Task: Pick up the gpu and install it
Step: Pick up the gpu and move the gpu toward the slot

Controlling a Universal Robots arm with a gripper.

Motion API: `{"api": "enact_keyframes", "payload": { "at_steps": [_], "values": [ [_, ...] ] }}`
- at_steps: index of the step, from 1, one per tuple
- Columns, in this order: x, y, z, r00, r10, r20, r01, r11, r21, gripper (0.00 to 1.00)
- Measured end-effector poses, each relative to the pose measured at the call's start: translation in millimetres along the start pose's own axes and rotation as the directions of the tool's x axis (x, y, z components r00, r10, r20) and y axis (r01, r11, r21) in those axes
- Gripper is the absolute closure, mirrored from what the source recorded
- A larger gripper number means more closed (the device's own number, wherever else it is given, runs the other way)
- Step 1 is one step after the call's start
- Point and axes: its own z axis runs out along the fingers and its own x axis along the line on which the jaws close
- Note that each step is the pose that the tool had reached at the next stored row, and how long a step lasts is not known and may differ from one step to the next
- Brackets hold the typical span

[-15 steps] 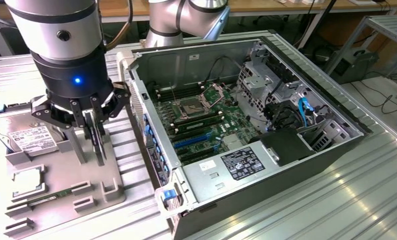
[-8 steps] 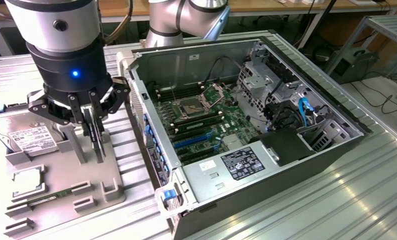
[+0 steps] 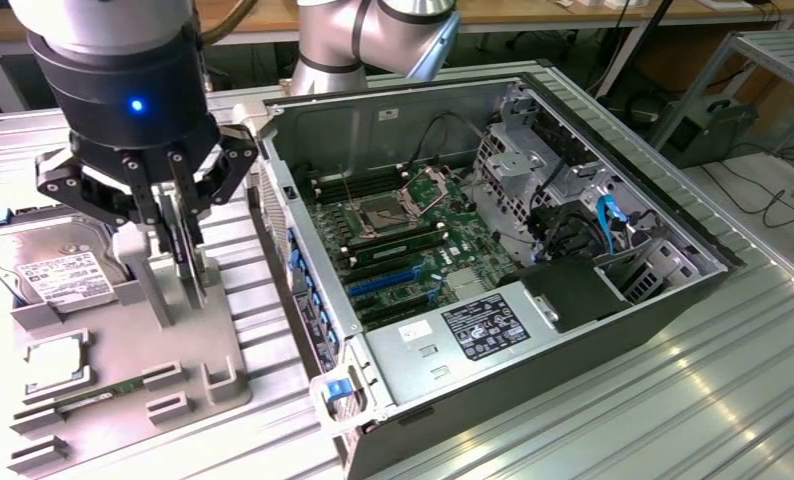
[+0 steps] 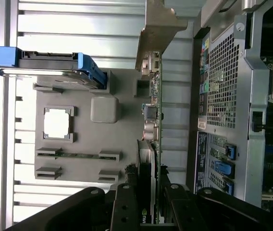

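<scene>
1. Pinching the gpu (image 4: 155, 120) edge-on in the gripper (image 3: 177, 250), jaws narrow, over the grey fixture (image 3: 130, 360).
2. Risking tilting or slipping in so slim a hold.
3. Risking catching the silver bracket (image 4: 158, 29) on the computer case (image 3: 411, 110), lying at three o'clock in the exterior view.

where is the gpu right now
In the exterior view the gpu is at the left, upright on edge in the gripper above the grey tray, between the hard drive and the open computer case.
</scene>
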Motion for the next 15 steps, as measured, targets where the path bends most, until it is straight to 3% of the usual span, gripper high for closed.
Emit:
{"api": "enact_keyframes", "payload": {
  "at_steps": [8, 15],
  "values": [
    [0.2, 0.8, -17.9, 1.0000, 0.000, 0.0001, 0.000, 1.0000, 0.0000, 0.73],
    [0.4, 1.8, -40.7, 1.0000, 0.000, 0.0001, 0.000, 1.0000, 0.0000, 0.73]
  ]
}}
